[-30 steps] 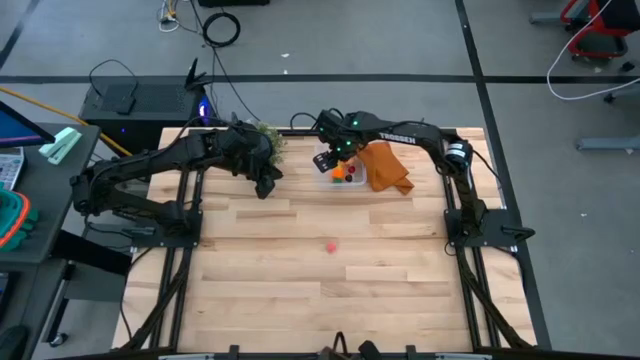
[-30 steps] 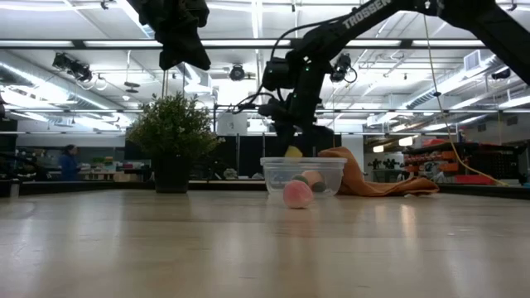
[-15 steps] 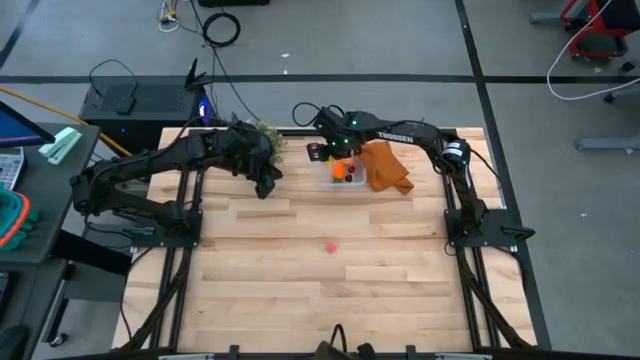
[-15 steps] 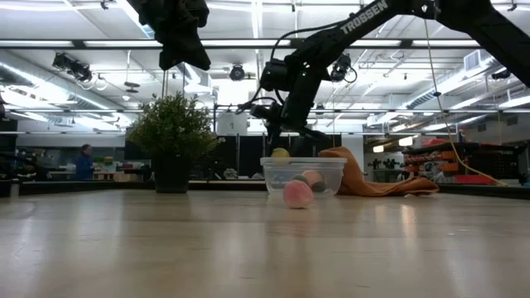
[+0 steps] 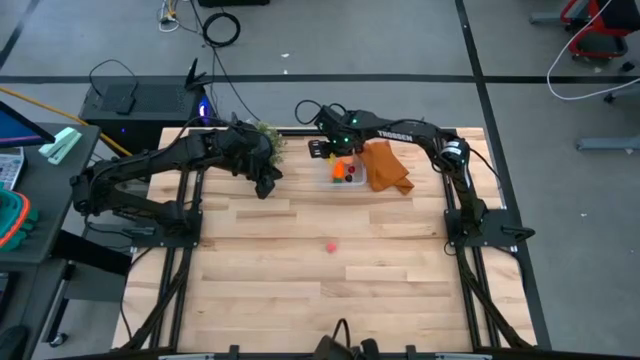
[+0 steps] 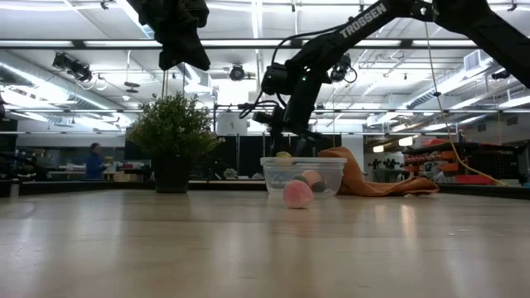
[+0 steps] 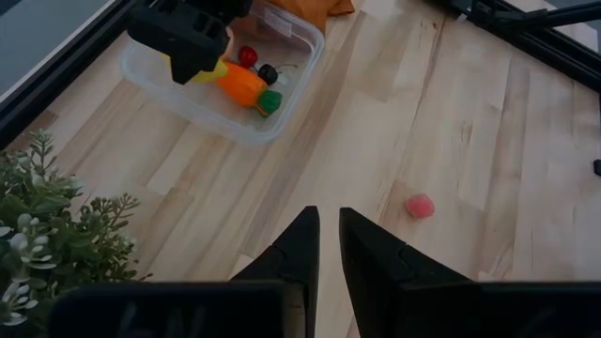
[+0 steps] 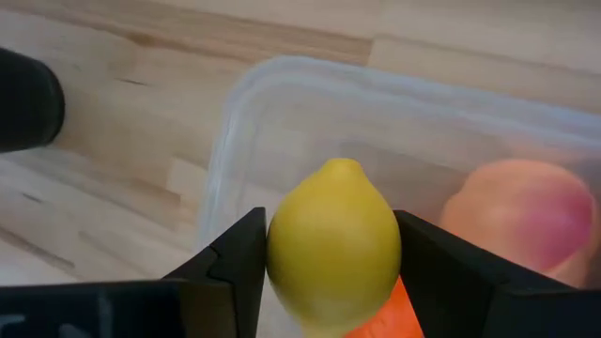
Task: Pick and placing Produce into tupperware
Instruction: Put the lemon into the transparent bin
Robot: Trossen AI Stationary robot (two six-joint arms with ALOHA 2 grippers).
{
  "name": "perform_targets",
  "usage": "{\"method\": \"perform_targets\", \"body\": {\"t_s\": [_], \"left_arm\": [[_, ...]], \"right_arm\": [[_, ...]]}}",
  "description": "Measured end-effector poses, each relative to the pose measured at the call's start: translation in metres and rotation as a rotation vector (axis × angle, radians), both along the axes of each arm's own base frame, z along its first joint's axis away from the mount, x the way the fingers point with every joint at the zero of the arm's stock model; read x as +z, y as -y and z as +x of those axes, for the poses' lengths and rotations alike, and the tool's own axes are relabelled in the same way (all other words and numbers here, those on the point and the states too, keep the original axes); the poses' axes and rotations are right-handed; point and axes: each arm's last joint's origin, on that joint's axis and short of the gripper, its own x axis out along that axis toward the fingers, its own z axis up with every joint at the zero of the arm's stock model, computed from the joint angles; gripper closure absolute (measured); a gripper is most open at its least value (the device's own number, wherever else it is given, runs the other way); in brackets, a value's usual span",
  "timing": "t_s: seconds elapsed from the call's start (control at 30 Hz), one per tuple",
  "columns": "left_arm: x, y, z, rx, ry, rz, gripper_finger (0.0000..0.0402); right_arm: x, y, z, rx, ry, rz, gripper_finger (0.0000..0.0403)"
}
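My right gripper (image 8: 333, 282) is shut on a yellow lemon (image 8: 333, 246) and hangs over the left end of the clear tupperware (image 5: 346, 173). The box holds an orange carrot with a green top (image 7: 242, 84), a red fruit (image 7: 247, 54), a dark berry (image 7: 268, 72) and a peach-pink fruit (image 8: 528, 218). Another pink fruit (image 5: 330, 245) lies on the bare table nearer the front. My left gripper (image 7: 324, 235) hovers high near the plant, shut but for a narrow slit, holding nothing. My right gripper pinches the lemon across its middle, one finger on each side (image 8: 274, 253). The fingers (image 8: 239, 263) come steeply from above. The lemon's pointed tip (image 8: 344, 166) faces away from the wrist. In the low view the lemon (image 6: 284, 155) shows just above the box's rim.
A bushy green plant (image 5: 266, 136) stands at the far edge, left of the box. An orange cloth (image 5: 386, 168) lies crumpled against the box's right side. The near half of the wooden table (image 5: 300, 290) holds only the pink fruit.
My right gripper has rolled its wrist over the tupperware's left end, keeping the lemon between its fingers. In the low view the lemon has shifted slightly left and stays at rim height.
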Motion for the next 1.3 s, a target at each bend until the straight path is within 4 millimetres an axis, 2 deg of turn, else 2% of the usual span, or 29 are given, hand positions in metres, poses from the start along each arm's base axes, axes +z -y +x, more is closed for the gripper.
{"method": "perform_targets", "body": {"t_s": [0.27, 0.83, 1.3], "left_arm": [[0.000, 0.000, 0.000, 0.000, 0.000, 0.000, 0.0349], [0.000, 0.000, 0.000, -0.001, -0.001, 0.000, 0.0349], [0.000, 0.000, 0.000, -0.001, 0.000, 0.001, 0.0349]], "right_arm": [[-0.004, 0.008, -0.003, -0.025, -0.002, 0.000, 0.0229], [-0.032, 0.011, 0.006, -0.022, -0.016, 0.046, 0.0229], [-0.033, 0.011, 0.002, -0.002, -0.066, 0.026, 0.0229]]}}
